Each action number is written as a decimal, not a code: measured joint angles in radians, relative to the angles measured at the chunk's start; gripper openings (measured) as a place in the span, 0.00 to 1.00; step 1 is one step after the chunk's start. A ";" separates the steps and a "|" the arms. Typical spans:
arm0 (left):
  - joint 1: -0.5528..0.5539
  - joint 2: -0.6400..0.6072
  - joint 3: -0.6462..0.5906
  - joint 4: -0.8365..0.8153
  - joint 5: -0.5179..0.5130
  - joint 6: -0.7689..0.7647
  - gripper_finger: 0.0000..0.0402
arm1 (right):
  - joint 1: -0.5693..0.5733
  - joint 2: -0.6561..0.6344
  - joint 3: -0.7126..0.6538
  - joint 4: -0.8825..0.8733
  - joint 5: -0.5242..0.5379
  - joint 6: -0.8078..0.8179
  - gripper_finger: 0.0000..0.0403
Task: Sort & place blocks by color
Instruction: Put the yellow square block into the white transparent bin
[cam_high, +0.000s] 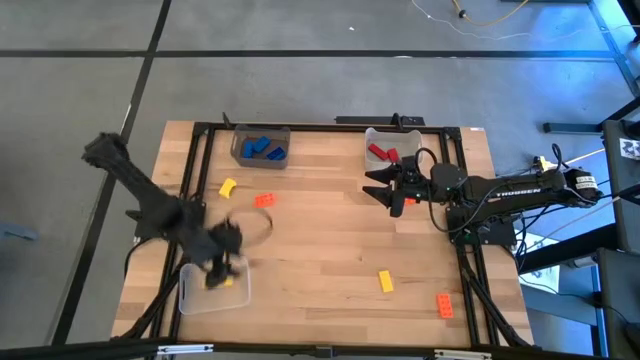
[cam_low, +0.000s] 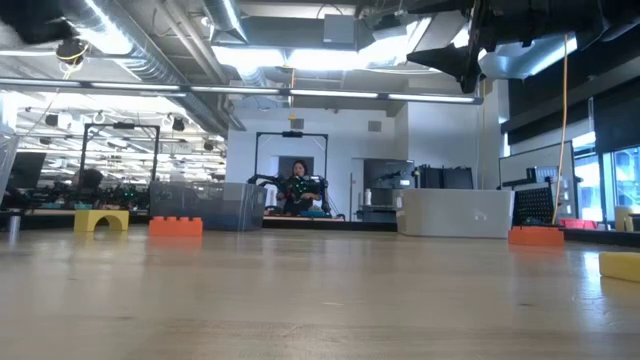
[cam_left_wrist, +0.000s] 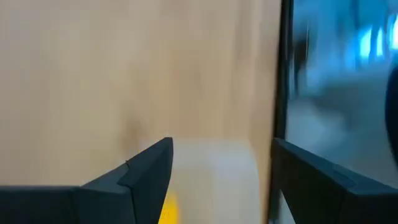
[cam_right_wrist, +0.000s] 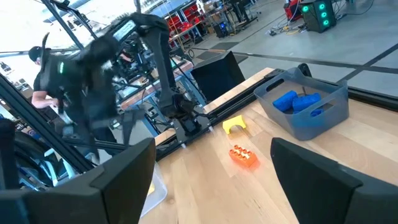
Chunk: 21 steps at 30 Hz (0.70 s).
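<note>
My left gripper (cam_high: 222, 268) hangs spread and empty over the near-left bin (cam_high: 192, 296), with a yellow block (cam_high: 228, 187) and orange block (cam_high: 264, 200) just beyond it, nearer this arm. My right gripper (cam_high: 385, 187) waits unclenched beside the bin of red blocks (cam_high: 381, 153).

The left gripper (cam_high: 222, 268) hangs over the clear bin (cam_high: 196, 297) at the table's near left corner, the right gripper (cam_high: 385, 186) just beside the bin holding red blocks (cam_high: 382, 153)
</note>
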 joint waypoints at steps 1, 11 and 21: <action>0.034 -0.032 0.012 0.004 -0.070 0.045 0.65 | 0.000 0.000 0.000 0.000 0.000 0.000 0.79; 0.572 -0.185 -0.003 0.341 -0.090 0.567 0.65 | 0.000 0.000 0.000 0.007 -0.002 0.013 0.79; 0.748 -0.166 -0.318 1.039 0.080 0.539 0.65 | 0.000 0.000 0.000 0.011 -0.004 0.025 0.79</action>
